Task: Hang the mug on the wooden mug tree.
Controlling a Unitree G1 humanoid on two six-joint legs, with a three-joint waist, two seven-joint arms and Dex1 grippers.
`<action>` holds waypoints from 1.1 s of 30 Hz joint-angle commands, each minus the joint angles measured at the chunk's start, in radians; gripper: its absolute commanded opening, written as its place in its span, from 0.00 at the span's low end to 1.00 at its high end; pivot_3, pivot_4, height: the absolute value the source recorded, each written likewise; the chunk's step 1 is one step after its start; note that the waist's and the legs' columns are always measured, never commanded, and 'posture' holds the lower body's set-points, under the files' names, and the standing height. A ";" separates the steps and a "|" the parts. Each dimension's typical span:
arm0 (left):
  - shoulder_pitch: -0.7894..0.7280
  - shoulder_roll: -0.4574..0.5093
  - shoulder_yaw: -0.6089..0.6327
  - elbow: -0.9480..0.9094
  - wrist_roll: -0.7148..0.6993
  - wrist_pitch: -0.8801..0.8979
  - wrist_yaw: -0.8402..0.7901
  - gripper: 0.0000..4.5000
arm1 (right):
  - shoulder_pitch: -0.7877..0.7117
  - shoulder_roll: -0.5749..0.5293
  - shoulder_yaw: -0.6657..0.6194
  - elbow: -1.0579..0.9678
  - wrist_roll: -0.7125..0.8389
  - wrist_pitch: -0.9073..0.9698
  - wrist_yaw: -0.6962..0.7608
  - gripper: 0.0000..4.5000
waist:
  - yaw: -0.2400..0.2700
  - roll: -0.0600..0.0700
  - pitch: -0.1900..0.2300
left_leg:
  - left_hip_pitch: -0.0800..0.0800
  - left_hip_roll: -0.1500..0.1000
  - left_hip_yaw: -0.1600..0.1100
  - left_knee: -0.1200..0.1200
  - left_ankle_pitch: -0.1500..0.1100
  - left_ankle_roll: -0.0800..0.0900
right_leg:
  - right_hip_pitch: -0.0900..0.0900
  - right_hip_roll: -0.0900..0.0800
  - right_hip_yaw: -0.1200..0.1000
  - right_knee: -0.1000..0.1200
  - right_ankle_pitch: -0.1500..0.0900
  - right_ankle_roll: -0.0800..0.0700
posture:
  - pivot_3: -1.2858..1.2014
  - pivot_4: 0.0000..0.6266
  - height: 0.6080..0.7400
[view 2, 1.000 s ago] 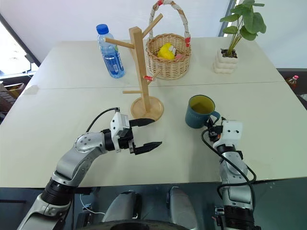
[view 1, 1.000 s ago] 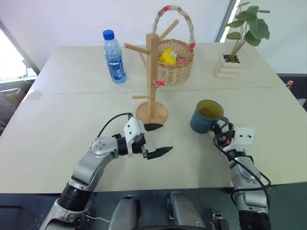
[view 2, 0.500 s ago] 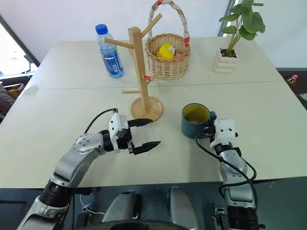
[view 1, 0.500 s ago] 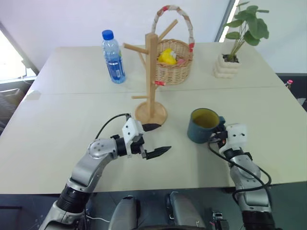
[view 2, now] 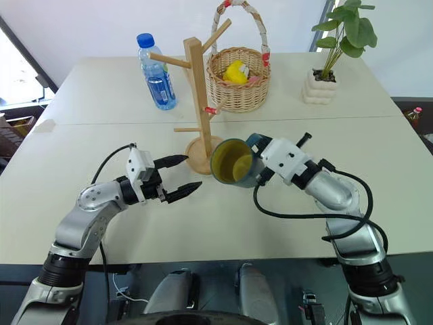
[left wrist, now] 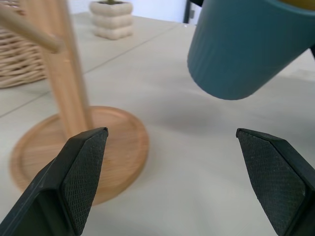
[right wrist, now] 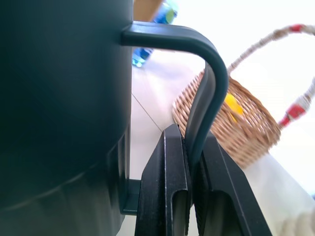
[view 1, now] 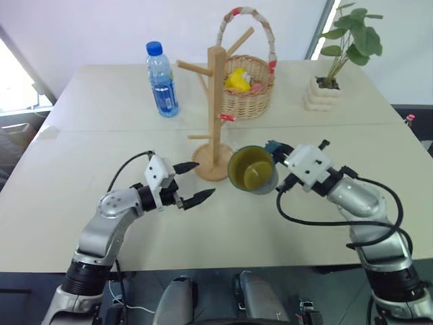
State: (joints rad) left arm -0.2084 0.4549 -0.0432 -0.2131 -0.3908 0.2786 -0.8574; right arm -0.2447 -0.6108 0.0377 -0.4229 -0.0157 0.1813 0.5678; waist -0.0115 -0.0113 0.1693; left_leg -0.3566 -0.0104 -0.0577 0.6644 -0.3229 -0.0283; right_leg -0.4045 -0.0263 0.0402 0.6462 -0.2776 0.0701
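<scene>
Beside wooden mug tree [view 1: 215,112], mug [view 1: 252,170], right claw [right wrist: 189,189] clamped

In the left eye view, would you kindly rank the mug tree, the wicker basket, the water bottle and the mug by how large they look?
1. wooden mug tree, tallest.
2. wicker basket, handle included.
3 and 4. mug and water bottle look alike. The mug is raised nearer the camera, so I would not rank them.
</scene>
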 commanded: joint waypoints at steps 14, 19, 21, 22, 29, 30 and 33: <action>0.013 0.042 0.200 -0.090 -0.150 0.058 0.074 1.00 | -0.363 -0.042 0.086 0.009 0.006 0.138 0.142 0.00 | 0.000 -0.001 0.001 | 0.000 0.000 0.000 0.000 0.000 0.000 | -0.001 0.000 0.000 0.000 0.000 0.000 | 0.52 0.24 1.00; 0.025 0.043 0.202 -0.114 -0.164 0.064 0.085 1.00 | -0.406 -0.030 0.120 0.034 -0.028 0.160 0.134 0.00 | -0.001 -0.001 0.001 | -0.001 0.000 0.000 0.000 0.000 0.000 | -0.001 -0.001 0.000 0.000 0.000 0.000 | 0.52 0.24 1.00; 0.027 0.045 0.206 -0.126 -0.176 0.071 0.086 1.00 | -0.418 -0.025 0.128 0.039 -0.044 0.173 0.126 0.00 | -0.001 -0.001 0.001 | -0.001 0.000 0.000 0.000 0.000 0.000 | -0.001 -0.001 0.000 0.000 0.000 0.000 | 0.52 0.24 1.00; 0.025 0.047 0.208 -0.130 -0.184 0.076 0.085 1.00 | -0.423 -0.023 0.132 0.044 -0.051 0.178 0.121 0.00 | -0.001 -0.001 0.001 | -0.001 0.000 0.000 0.000 0.000 0.000 | -0.001 -0.001 0.000 0.000 0.000 0.000 | 0.52 0.24 1.00; 0.001 0.067 0.217 -0.159 -0.258 0.120 0.074 1.00 | -0.447 -0.005 0.151 0.062 -0.088 0.208 0.108 0.00 | -0.002 -0.001 0.001 | -0.001 0.000 0.000 0.000 0.000 0.000 | -0.002 -0.001 0.000 0.000 0.000 0.000 | 0.52 0.24 1.00; -0.003 0.071 0.215 -0.162 -0.265 0.126 0.071 1.00 | -0.452 -0.001 0.153 0.063 -0.092 0.212 0.108 0.00 | -0.002 -0.001 0.001 | -0.001 0.000 0.000 0.000 0.000 0.000 | -0.002 -0.001 0.000 0.000 0.000 0.000 | 0.52 0.24 1.00; -0.009 0.080 0.211 -0.172 -0.277 0.139 0.066 1.00 | -0.461 0.004 0.162 0.065 -0.103 0.225 0.112 0.00 | -0.002 -0.001 0.001 | -0.001 0.000 0.000 0.000 0.000 0.000 | -0.002 -0.001 0.000 0.000 0.000 0.000 | 0.52 0.24 1.00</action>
State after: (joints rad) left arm -0.2049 0.5237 0.1510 -0.3463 -0.6452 0.4132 -0.7853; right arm -0.6807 -0.6085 0.2127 -0.3401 -0.1066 0.4056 0.6894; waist -0.0134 -0.0126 0.1701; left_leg -0.3578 -0.0101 -0.0580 0.6639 -0.3230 -0.0284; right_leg -0.4063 -0.0272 0.0399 0.6459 -0.2775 0.0699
